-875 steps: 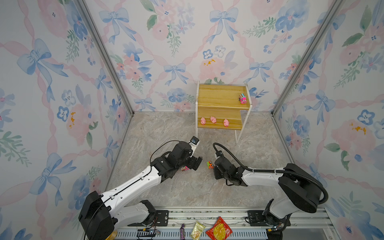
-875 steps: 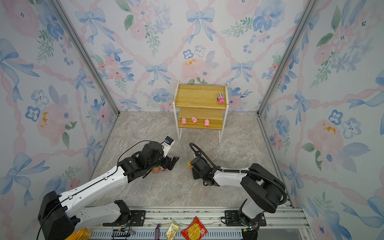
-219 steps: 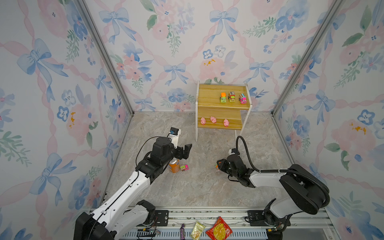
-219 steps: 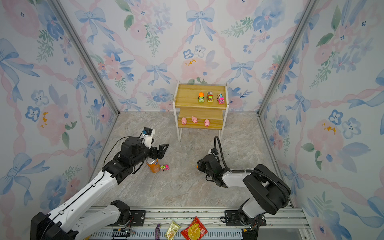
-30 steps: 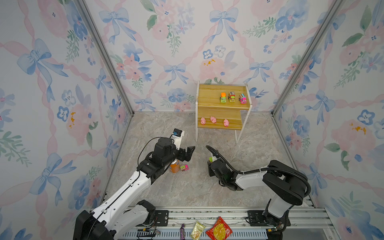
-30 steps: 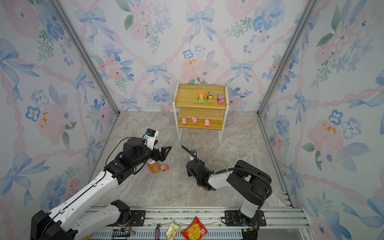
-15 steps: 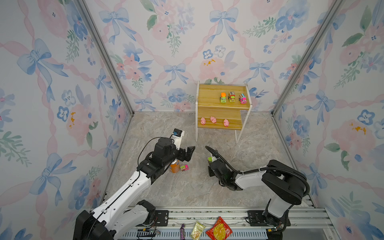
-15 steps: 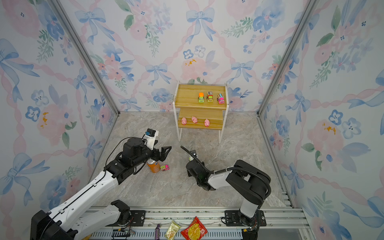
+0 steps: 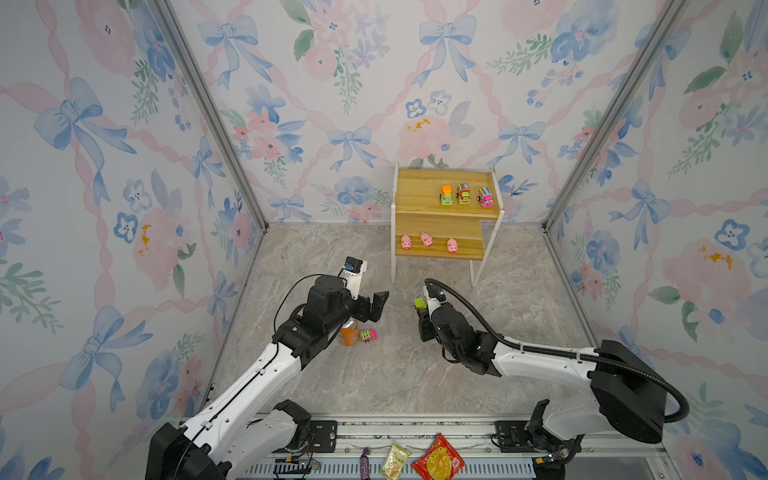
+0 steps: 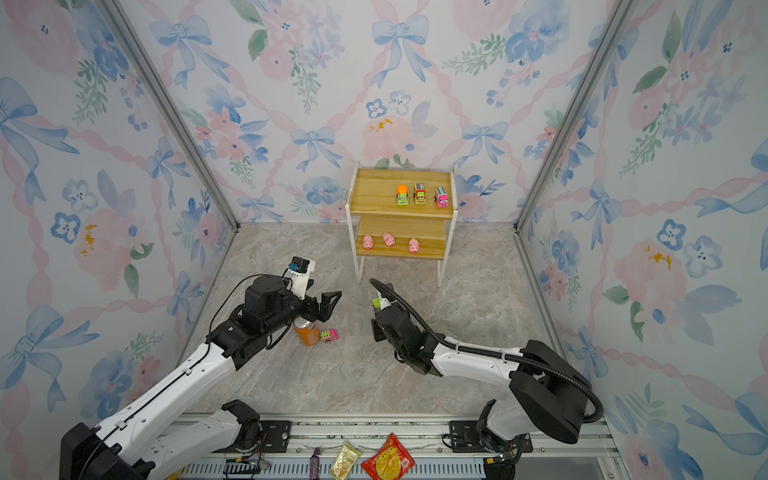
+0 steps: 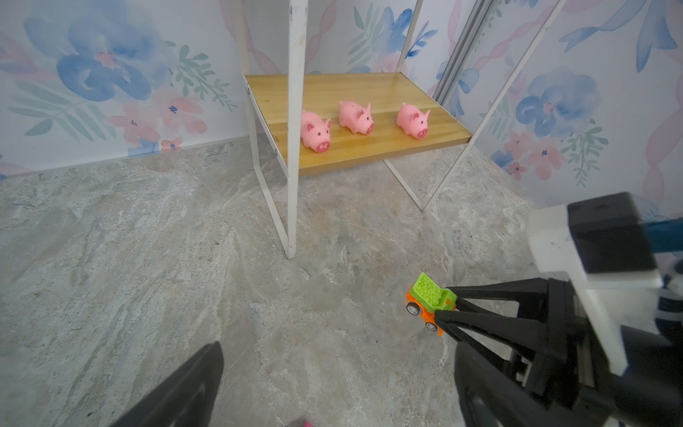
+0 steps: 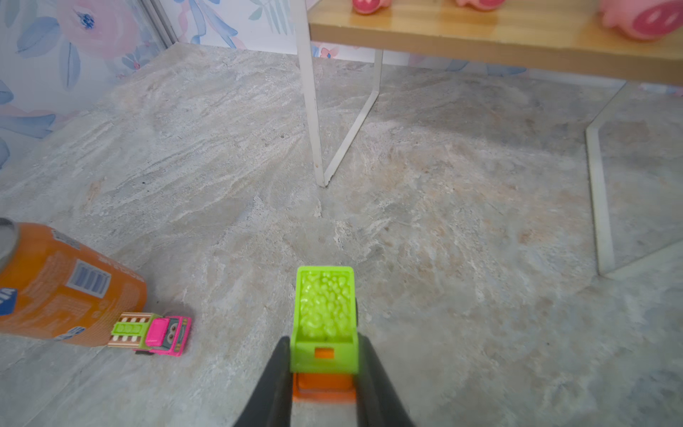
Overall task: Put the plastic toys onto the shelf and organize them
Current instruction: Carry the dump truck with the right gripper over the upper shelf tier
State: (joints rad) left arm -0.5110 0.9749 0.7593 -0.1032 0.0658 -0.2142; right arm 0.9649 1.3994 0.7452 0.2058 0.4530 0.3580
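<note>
My right gripper is shut on a green-and-orange toy truck, low over the floor in front of the shelf; the left wrist view shows the same truck. My left gripper is open and empty above a pink-and-green truck that lies on the floor against the orange can. On the shelf's upper board three trucks stand in a row. Three pink pigs line the lower board.
The shelf's thin white legs stand just beyond the held truck. The can and pink truck lie to the side of my right gripper. Snack packets rest on the front rail outside the floor.
My right gripper's jaws have closed on the green-and-orange truck. The left arm has shifted and risen a little, still open.
</note>
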